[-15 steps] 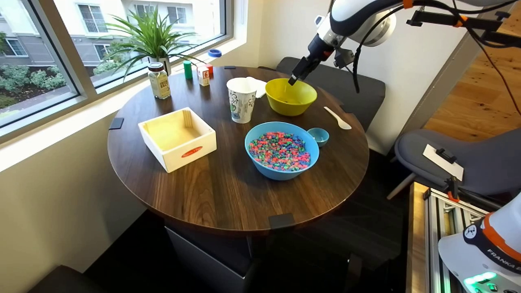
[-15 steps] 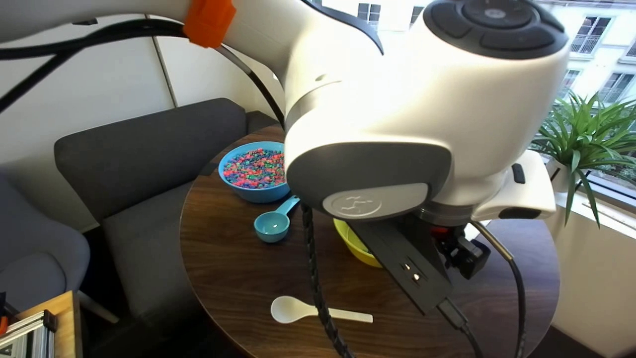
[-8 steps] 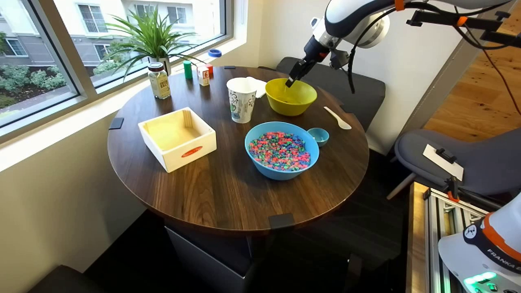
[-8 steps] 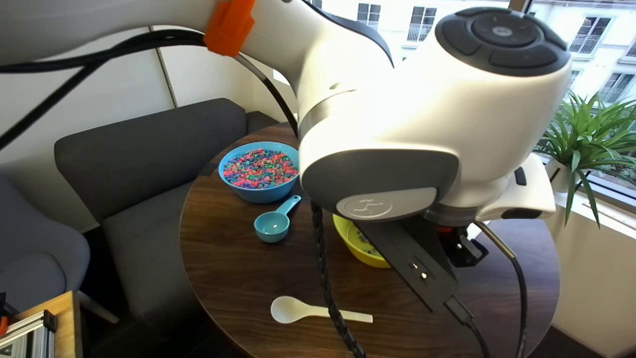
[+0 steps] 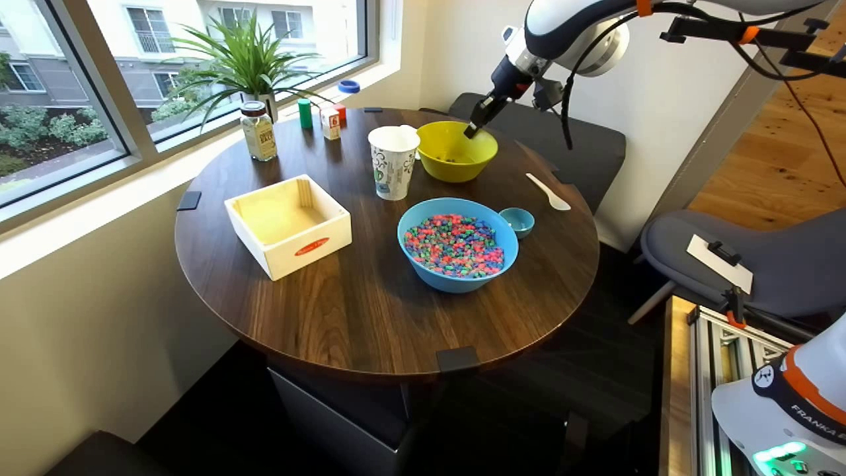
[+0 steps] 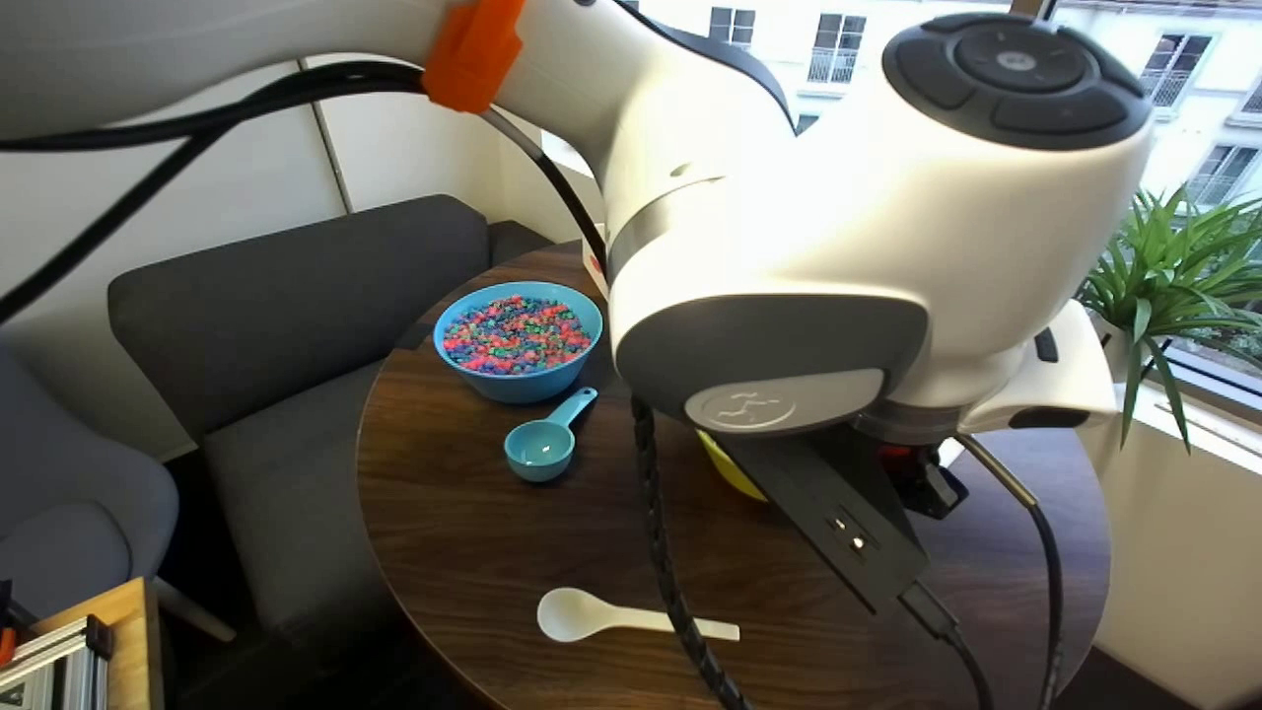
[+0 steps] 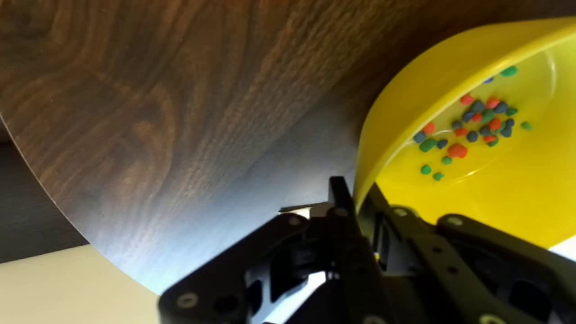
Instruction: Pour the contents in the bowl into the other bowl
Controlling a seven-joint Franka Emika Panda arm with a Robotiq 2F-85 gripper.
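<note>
Yellow bowl (image 5: 456, 173): pinched at the rim by my fingers (image 7: 340, 193), presumably for tipping.
Bits (image 7: 472, 136): loose inside.
Blue bowl (image 5: 451, 285): near yellow bowl, likely receiver.
Bench (image 5: 330, 297): yellow bowl's contact unclear.

In an ext. view we look down across the bench (image 5: 370, 304) twd the window (image 5: 330, 39); in an ext. view, down past the v. near arm (image 6: 769, 256). Both share the blue bowl (image 6: 518, 389). Wrist view looks close into the yellow bowl (image 7: 495, 191).
</note>
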